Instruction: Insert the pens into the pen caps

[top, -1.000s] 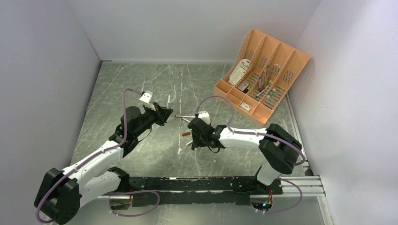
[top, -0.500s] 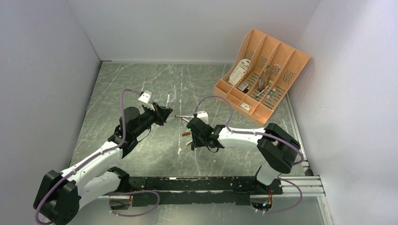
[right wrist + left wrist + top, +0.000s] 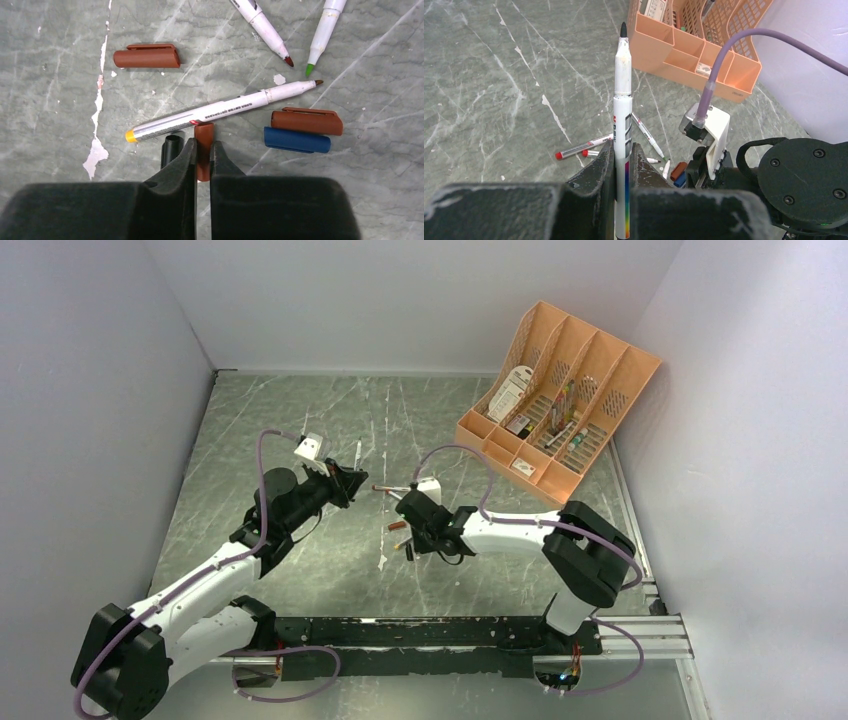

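The left gripper [image 3: 622, 150] is clamped on a pen [image 3: 622, 100], barrel along the fingers, dark tip pointing straight out ahead. The right gripper [image 3: 204, 150] is pinched on a red-brown cap [image 3: 204, 134] low over the table. The cap's long axis runs along the fingers. Its far end pokes out ahead, right up against a yellow-ended pen [image 3: 220, 110] lying crosswise. A black cap [image 3: 171, 146] sits just left of the fingers.

Mating needs pen axis and cap axis in line, tip to open end. The left wrist view puts the right arm [image 3: 802, 182] low and right of the tip, so likely not aligned yet. The right wrist view shows the grip but not which cap end is open. The top view shows the grippers near but apart, caps too small to read.
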You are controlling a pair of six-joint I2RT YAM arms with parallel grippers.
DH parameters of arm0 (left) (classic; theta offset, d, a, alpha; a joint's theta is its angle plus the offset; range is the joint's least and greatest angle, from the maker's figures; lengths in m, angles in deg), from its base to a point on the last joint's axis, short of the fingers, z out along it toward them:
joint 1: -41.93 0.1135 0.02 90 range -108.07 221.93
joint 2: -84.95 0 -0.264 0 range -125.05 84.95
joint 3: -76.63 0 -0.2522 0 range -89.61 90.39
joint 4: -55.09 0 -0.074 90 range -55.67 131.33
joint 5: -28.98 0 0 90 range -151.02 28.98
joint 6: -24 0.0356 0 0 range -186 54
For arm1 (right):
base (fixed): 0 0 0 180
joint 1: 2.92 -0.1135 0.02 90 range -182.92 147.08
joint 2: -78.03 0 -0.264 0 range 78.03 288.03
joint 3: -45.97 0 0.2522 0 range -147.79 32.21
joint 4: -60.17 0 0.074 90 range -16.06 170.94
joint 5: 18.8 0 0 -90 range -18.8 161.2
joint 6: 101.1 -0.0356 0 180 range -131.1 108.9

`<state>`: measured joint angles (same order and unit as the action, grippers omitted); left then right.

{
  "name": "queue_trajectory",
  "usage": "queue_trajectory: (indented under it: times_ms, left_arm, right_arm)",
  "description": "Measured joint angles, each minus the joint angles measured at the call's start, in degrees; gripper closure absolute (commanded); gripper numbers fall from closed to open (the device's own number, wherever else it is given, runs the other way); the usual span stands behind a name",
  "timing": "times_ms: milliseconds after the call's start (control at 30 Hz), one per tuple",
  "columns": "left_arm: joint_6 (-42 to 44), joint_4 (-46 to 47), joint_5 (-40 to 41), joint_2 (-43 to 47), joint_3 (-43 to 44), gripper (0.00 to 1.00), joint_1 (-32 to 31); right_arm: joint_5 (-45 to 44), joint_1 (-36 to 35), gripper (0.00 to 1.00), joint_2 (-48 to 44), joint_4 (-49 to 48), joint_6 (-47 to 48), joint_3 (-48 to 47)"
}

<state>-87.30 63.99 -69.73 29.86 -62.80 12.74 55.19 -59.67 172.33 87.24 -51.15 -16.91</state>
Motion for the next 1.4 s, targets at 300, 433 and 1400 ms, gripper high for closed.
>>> queue_trajectory:
  times_ms: [300,433,1400]
  left_arm:
    - [-2.58,5.53,-4.74,-3.41,-1.81,0.93,0.0]
    - [-9.94,16.96,-14.21,-9.55,-4.68,0.93,-0.11]
    - [-50.97,64.17,-23.91,-34.38,-2.8,0.93,-10.82]
  right_arm:
    - [-1.29,-0.22,1.0,-11.3,-4.13,-0.39,5.66]
    - [-3.89,-0.26,1.0,-27.04,-13.33,1.64,10.86]
    - [-11.17,3.21,1.0,-38.53,-54.34,17.07,16.72]
